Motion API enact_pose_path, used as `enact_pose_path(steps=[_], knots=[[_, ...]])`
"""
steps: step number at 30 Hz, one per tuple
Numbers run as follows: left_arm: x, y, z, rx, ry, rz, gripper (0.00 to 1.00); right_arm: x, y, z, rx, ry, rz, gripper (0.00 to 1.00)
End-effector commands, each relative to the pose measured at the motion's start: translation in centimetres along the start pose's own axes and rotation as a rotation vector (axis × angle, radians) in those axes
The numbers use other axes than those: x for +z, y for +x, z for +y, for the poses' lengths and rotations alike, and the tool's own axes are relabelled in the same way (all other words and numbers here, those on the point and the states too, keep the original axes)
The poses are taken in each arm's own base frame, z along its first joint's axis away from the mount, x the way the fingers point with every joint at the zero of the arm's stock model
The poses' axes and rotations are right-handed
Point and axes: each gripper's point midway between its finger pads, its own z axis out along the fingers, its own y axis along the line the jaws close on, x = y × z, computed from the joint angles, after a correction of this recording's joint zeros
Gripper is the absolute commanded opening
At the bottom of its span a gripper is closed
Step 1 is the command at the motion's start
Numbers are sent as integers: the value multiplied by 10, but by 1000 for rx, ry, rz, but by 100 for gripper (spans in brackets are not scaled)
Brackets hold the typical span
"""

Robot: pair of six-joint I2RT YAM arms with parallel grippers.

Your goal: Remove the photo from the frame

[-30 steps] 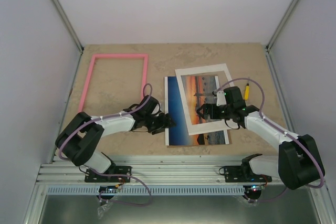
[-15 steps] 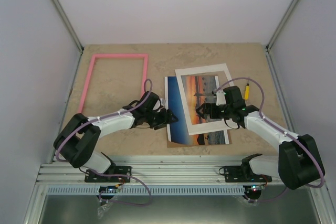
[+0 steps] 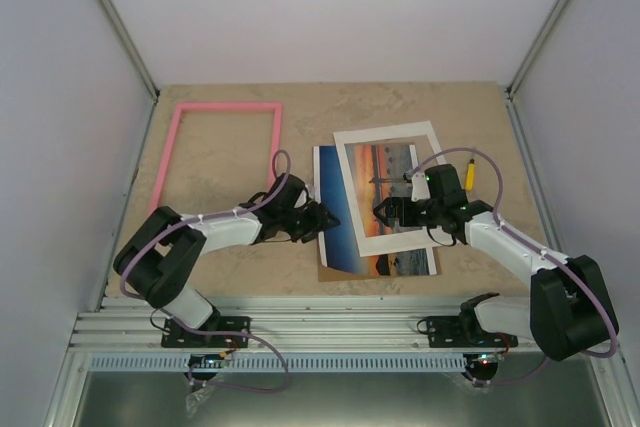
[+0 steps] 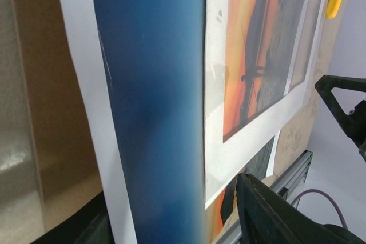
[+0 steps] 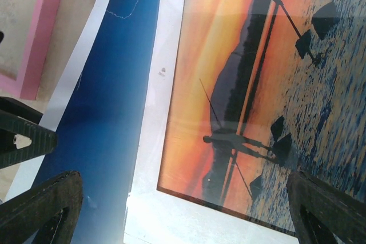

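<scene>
The left gripper's (image 3: 322,220) jaws stand partly apart at the left edge of the thin paper sunset photo (image 3: 335,202); whether they pinch it cannot be told. The right gripper's (image 3: 386,213) jaws are spread wide above the white rectangular mat (image 3: 390,134), which lies askew on the photo's right part. The top view shows the brown board (image 3: 327,272) under the photo's near edge. It also shows the thin pink rectangular frame (image 3: 227,106) far left, well apart, with the table (image 3: 450,107) visible through its opening.

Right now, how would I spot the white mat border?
On the tan table, look right of the empty pink frame to the stack of flat sheets. The white mat border is the top sheet, lying skewed over the sunset photo. Unlike that photo and the brown backing board beneath, it is plain white with a rectangular window.
</scene>
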Motion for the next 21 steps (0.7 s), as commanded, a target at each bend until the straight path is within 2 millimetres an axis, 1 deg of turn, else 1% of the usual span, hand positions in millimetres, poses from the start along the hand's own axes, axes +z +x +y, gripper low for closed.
enact_pose_path(steps=[1,7,18,21], knots=[[2,-15,1,-54,31,-59,48,-1,-6,8,-19,-24,-9,98],[6,-27,7,-93,24,-90,39,-1,-5,7,-25,-23,-6,98],[15,-42,19,-110,11,-124,29,-1,-4,8,-35,-27,-4,98],[16,-47,23,-107,2,-137,25,-1,-4,7,-36,-25,-4,98]])
